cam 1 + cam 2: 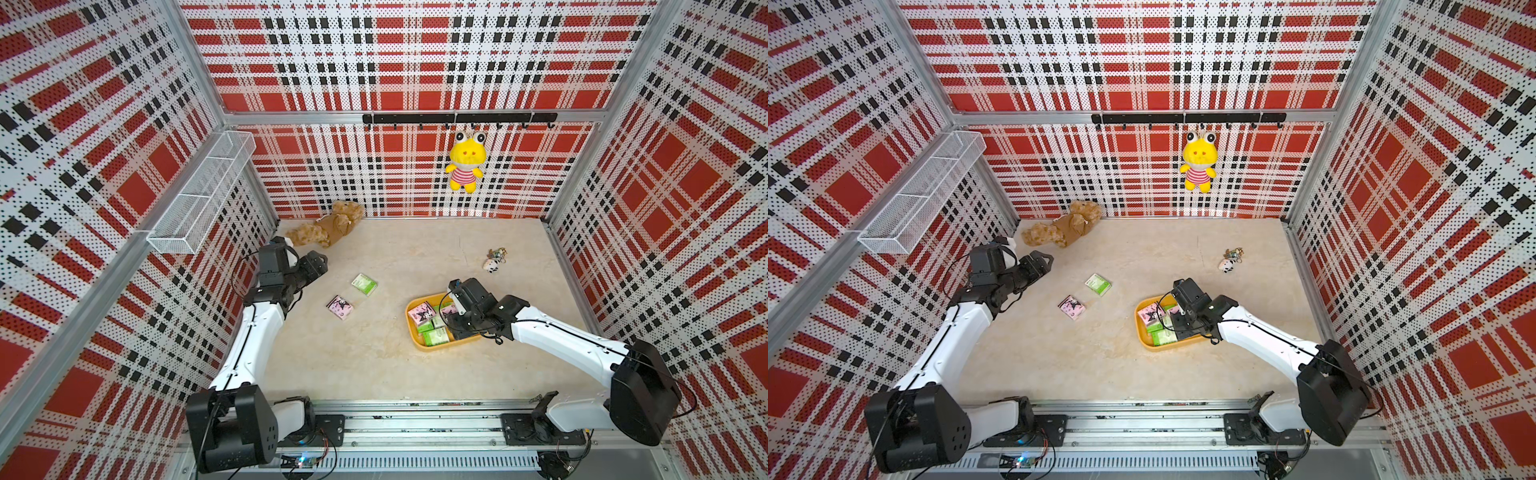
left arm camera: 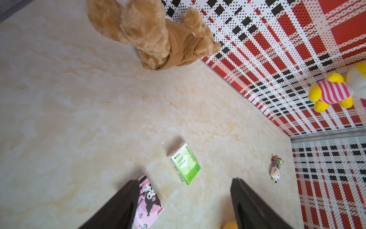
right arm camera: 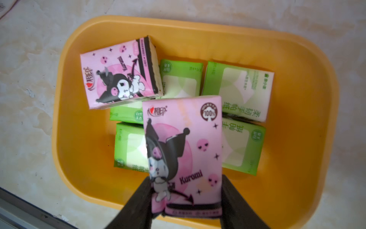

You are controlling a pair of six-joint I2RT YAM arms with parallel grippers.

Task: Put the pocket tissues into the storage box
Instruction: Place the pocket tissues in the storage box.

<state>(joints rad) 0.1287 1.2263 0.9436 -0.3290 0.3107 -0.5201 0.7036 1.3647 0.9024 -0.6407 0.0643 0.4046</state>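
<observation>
Right wrist view: the right gripper (image 3: 186, 178) is opening to let go of a pink pack (image 3: 182, 142). Its two dark fingers (image 3: 138, 200) are at the pack's lower edges on either side, and the cartoon face is turned to the camera. Directly under the fingertips lies the storage box (image 3: 309, 123), flat on the table (image 3: 25, 83). Beneath that pack and to both sides of it, five green packs (image 3: 237, 89) lie in the box. Farther out from the fingertips, a second pink pack (image 3: 118, 75) rests on top of two of the green ones, near the box's far wall.

Left wrist view: the left gripper (image 2: 185, 180) is released, its fingers spread wide with nothing between them, above the bare table. Just past one fingertip, and partly hidden by it, a loose pink pack (image 2: 149, 200) lies flat. A little farther ahead is a loose green pack (image 2: 184, 162), near the pink one but apart from it. Beyond the other finger sits a small keychain toy (image 2: 275, 172). Farthest out, a brown teddy bear (image 2: 158, 33) lies against the plaid wall, where a yellow plush (image 2: 332, 91) hangs.

In both top views, the two loose packs lie between the left gripper and the storage box.
</observation>
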